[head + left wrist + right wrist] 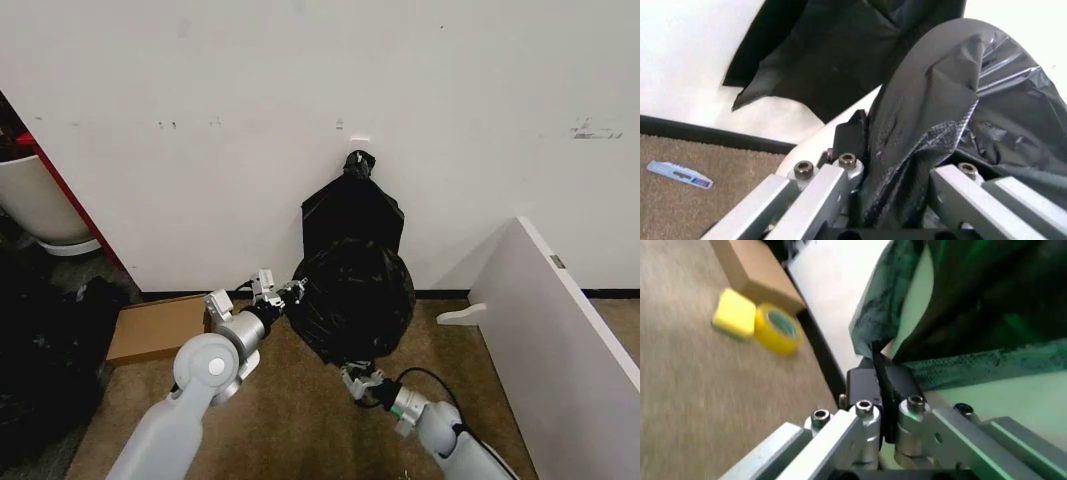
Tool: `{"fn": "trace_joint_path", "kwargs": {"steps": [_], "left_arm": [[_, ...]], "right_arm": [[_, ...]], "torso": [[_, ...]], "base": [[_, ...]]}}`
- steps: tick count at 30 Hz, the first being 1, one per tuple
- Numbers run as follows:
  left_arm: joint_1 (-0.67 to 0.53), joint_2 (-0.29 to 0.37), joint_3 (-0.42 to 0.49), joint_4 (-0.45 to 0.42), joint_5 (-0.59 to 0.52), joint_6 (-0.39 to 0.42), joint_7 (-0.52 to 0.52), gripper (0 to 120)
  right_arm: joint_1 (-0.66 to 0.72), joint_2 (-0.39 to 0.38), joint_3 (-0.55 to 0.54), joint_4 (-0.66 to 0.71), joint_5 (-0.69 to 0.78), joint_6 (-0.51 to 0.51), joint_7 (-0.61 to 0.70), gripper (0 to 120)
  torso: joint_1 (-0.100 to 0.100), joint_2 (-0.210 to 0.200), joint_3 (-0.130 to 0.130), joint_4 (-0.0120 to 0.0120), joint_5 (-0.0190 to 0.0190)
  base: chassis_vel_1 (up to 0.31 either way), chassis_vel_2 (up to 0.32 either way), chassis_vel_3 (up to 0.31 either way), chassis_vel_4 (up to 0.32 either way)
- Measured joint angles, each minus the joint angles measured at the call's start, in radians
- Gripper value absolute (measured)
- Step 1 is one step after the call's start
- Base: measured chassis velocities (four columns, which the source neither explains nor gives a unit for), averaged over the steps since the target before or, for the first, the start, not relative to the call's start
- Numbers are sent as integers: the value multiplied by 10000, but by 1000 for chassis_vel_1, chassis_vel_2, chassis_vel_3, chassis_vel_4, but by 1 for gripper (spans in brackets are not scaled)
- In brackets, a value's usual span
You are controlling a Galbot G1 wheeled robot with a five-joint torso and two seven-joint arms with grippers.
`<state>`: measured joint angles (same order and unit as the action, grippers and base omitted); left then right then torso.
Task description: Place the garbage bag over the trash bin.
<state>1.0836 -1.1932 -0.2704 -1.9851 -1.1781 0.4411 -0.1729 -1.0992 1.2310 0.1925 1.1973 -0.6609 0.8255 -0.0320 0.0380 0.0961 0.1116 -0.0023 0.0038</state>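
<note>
The garbage bag (355, 300) is sitting draped over the trash bin (840, 117) on the carpeted floor (290, 420), hard against the base of the white wall (300, 80), with a second flat black plastic bunch (352, 210) hanging from a knotted top directly above it. Only slivers of the bin's cream wall are showing beneath the film in the wrist views. The left gripper (285, 293) is standing at the bag's left flank; its jaws are narrowed with a fold of black film bunched between them, so it is judged to be holding the bag. The right gripper (358, 381) is working at the bag's lower front edge, its pads (870, 382) pressed tight together on a thin edge of film. Risks from here, as judgement: the film is thin and crinkly, and opposing pulls from the two grippers could be tearing it or slipping it out of the narrower right-hand pinch. Pulling downward unevenly could be tipping the light bin or dragging it along the wall. The hanging bunch above is lying close enough to snag or be confused with the working bag. A cardboard box (155, 325) is lying near the left arm, and a yellow tape roll (777, 330) beside it.
</note>
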Motion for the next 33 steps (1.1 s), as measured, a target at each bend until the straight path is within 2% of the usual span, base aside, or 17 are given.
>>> {"fn": "trace_joint_path", "kwargs": {"steps": [6,8,12,13,17,19,20,22,27,28,30,32,33], "left_arm": [[-171,34,53,216,251,-162,203,3],[-237,88,107,368,605,-313,374,3],[-324,243,164,577,1003,-523,553,3],[-324,243,164,577,1003,-523,553,3],[-435,475,176,787,1260,-745,718,3],[-469,523,177,844,1300,-812,754,3],[-469,523,177,844,1300,-812,754,3],[-500,536,197,949,1394,-894,792,3],[-545,465,369,1212,1629,-1007,821,3],[-545,465,369,1212,1629,-1007,821,3],[-557,459,486,1375,1899,-1166,899,3],[-492,491,610,1449,2046,-1320,961,3],[-370,531,773,1480,2257,-1446,1042,3]], "right_arm": [[-287,-390,-503,471,1351,-17,151,2],[-468,-627,-724,844,2245,-19,-78,10],[-754,-1063,-778,1361,4485,-23,-1877,23],[-754,-1063,-778,1361,4485,-23,-1877,23],[-1004,-1651,-124,1751,8838,-26,-6318,43],[-1184,-1938,73,1934,9977,-26,-7635,51],[-1184,-1938,73,1934,9977,-26,-7635,51],[-1574,-2328,136,2322,11245,-26,-8457,60],[-2016,-2636,759,2886,12374,-26,-9417,81],[-2016,-2636,759,2886,12374,-26,-9417,81],[-2143,-2728,985,3129,12974,-27,-9604,90],[-2245,-2758,978,3593,13416,-28,-9073,96],[-2309,-2747,836,4140,13624,-60,-8158,99]], "torso": [[0,0,0,0,-1],[0,0,0,0,1],[0,0,0,0,1],[0,0,0,0,1],[0,0,0,2,1],[0,0,-1,2,-5],[0,0,-1,2,-5],[0,0,0,-2,4],[-1,0,-1,1,0],[-1,0,-1,1,0],[0,0,0,0,1],[0,0,-1,-1,-1],[-1,0,-1,1,-1]], "base": [[0,0,0,0],[0,0,0,0],[0,0,0,0],[0,0,0,0],[0,0,0,0],[0,0,0,0],[0,0,0,0],[0,0,0,0],[0,0,0,0],[0,0,0,0],[0,0,0,0],[0,0,0,0],[0,0,0,0]]}}
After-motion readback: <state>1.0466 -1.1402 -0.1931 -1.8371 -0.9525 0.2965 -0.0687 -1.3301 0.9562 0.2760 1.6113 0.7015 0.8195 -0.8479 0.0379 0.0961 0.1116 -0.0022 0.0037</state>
